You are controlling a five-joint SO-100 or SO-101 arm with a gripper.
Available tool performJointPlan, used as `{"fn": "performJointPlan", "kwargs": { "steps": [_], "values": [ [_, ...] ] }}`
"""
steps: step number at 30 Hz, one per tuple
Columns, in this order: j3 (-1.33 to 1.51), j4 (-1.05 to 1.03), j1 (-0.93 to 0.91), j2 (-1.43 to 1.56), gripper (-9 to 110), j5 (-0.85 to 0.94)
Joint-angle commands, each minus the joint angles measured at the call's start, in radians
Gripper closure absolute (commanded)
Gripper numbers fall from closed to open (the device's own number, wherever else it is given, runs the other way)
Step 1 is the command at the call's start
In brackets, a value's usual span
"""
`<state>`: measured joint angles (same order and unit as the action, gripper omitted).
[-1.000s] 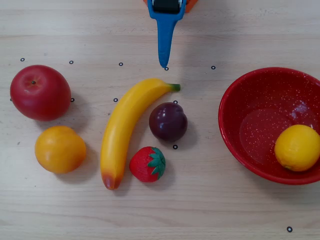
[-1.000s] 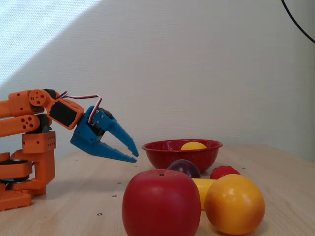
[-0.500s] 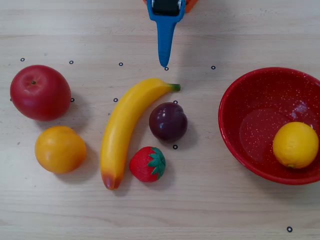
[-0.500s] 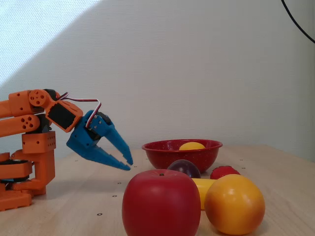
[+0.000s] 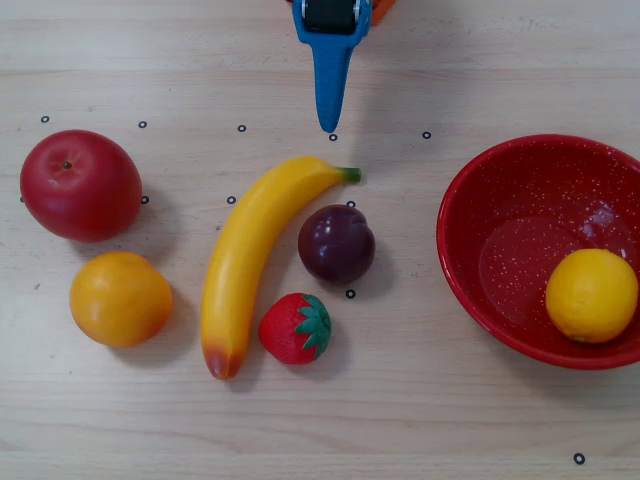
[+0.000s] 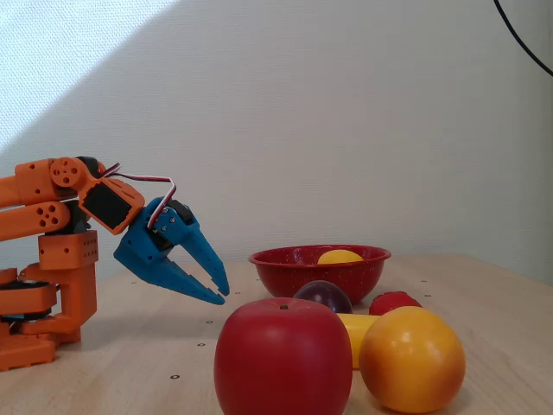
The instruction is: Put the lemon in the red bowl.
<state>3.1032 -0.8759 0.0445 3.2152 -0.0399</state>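
While the lemon [image 6: 340, 257] peeks over the red bowl [image 6: 320, 275], the pincer [image 6: 219, 291] gapes empty.

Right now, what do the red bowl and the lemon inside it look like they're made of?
The red bowl looks like enamelled metal: glossy red with fine white speckles and bright highlights, though glazed ceramic is possible. The lemon resting in it looks like moulded plastic or foam: uniform yellow, smooth matte skin, no real peel blemishes.
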Motion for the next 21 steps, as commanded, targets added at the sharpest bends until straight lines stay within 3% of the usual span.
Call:
{"fn": "performJointPlan", "kwargs": {
  "steps": [1, 21],
  "values": [
    [0.015, -0.005, -0.011, 0.015, 101, 0.020],
    [0.015, -0.008, -0.011, 0.015, 101, 0.023]
  ]
}}
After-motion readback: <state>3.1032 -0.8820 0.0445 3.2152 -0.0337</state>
